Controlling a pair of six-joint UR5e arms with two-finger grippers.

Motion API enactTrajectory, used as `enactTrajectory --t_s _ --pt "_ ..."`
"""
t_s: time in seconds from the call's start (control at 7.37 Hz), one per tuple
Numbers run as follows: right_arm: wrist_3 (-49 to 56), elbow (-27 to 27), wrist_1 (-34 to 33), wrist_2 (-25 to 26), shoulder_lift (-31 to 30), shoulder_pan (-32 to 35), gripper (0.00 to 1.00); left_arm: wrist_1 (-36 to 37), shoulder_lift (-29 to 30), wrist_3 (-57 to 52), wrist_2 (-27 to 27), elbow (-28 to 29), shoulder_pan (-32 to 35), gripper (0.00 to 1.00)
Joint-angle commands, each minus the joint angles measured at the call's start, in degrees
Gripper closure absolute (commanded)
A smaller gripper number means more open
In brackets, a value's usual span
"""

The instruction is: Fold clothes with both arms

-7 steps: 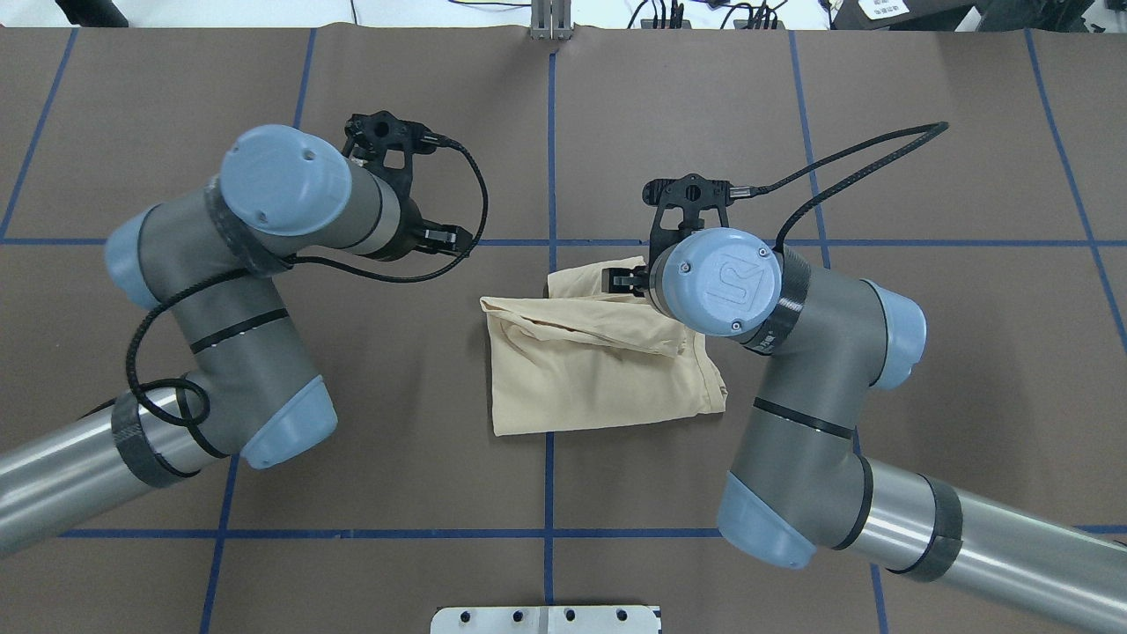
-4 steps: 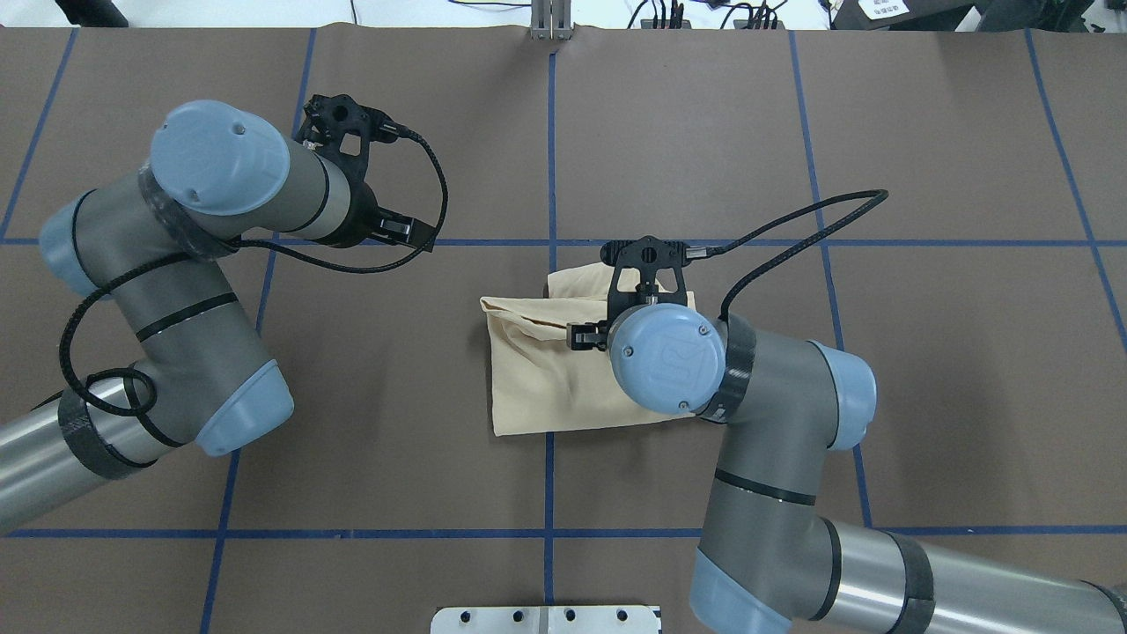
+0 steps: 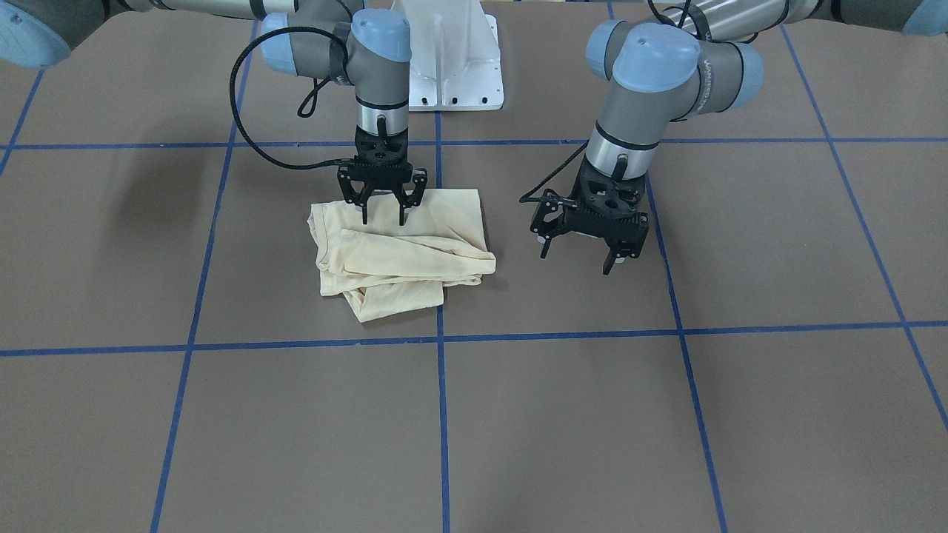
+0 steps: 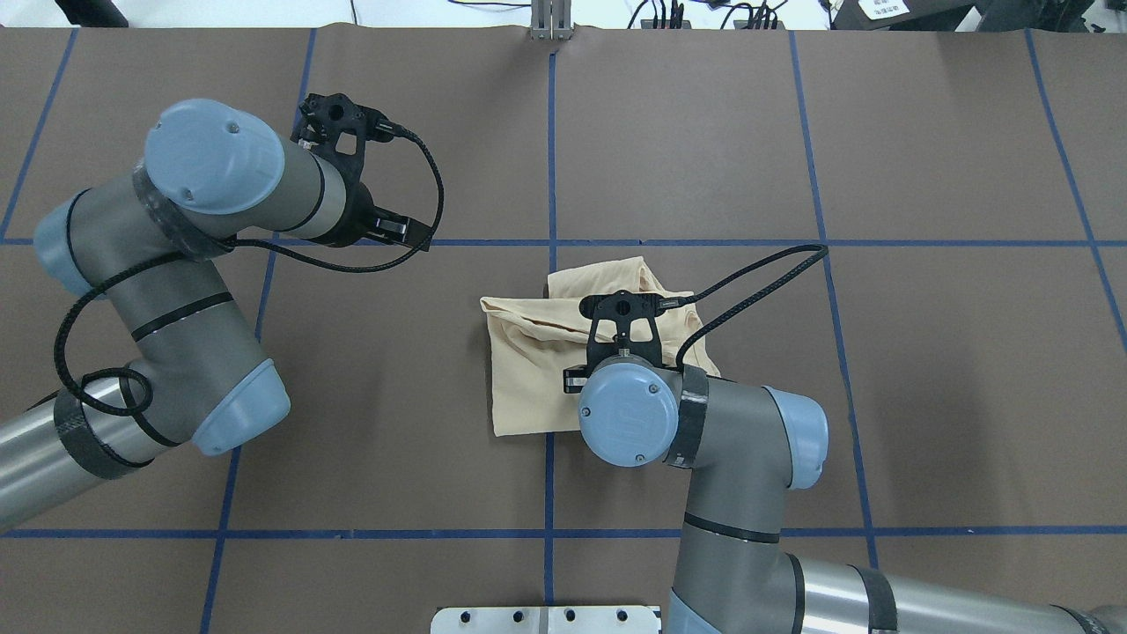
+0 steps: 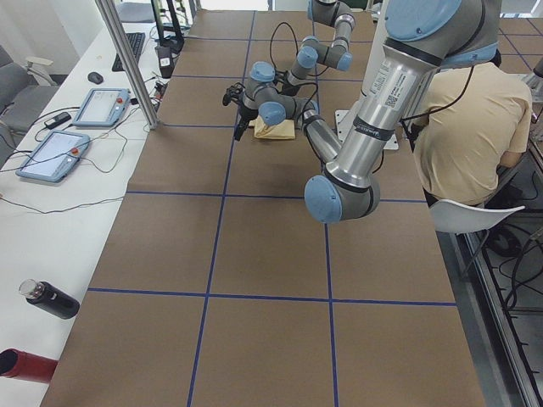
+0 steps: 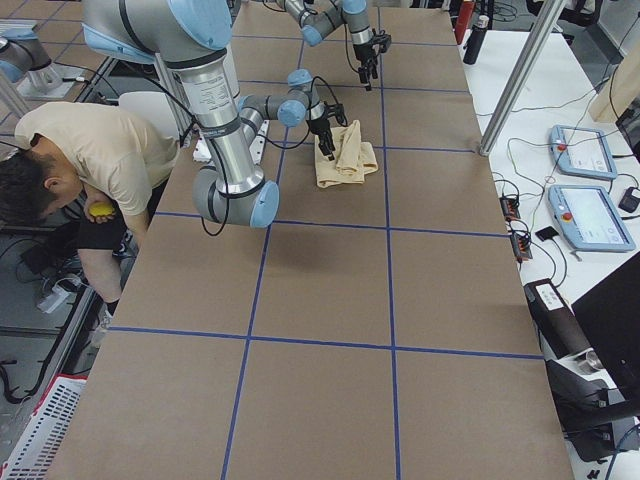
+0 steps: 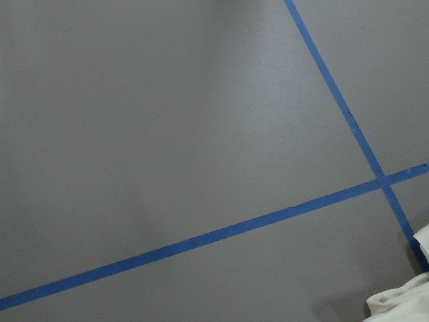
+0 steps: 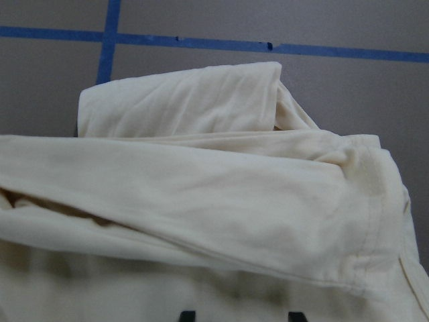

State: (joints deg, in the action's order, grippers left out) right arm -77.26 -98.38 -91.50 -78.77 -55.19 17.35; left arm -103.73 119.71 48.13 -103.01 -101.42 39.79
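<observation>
The pale cream-yellow shirt [image 3: 404, 252] lies folded in a rough bundle near the table's middle, with a sleeve laid across its top; no print shows. It also shows in the overhead view [image 4: 528, 370] and fills the right wrist view [image 8: 214, 194]. My right gripper [image 3: 383, 219] is open and points straight down on the shirt's edge nearest the robot, with its fingertips [image 3: 364, 217] at the cloth. My left gripper [image 3: 576, 260] is open and empty, held above bare table well to the side of the shirt. In the left wrist view only a corner of the shirt [image 7: 402, 302] shows.
Blue tape lines [image 3: 441, 337] cross the brown table cover. The white pedestal [image 3: 448, 59] stands behind the shirt at the robot's base. A seated person [image 5: 467, 127] is behind the robot. Tablets [image 5: 51, 154] and a bottle [image 5: 51, 298] lie on the side bench.
My right arm has swung back towards the robot over the shirt, and its gripper now stands at the shirt's near edge. My left arm drew away to its own side, then held.
</observation>
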Motion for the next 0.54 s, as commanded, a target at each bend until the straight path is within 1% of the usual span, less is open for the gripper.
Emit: enactTrajectory --t_s 0.0,0.14,0.27,0.41 --pt "0.3 4.6 0.4 0.1 3.2 0.8 0.46 -0.1 0.0 0.0 0.0 0.0 -0.1 0.00" --pt "0.7 6.8 0.5 0.8 4.6 1.3 0.47 0.0 0.0 0.0 0.0 0.0 -0.1 0.00" --pt "1.2 6.9 0.4 0.9 5.1 2.6 0.48 0.0 0.0 0.1 0.0 0.0 -0.1 0.00" --pt "5.7 8.0 0.4 0.9 5.3 5.4 0.49 -0.1 -0.1 0.2 0.0 0.0 -0.2 0.00"
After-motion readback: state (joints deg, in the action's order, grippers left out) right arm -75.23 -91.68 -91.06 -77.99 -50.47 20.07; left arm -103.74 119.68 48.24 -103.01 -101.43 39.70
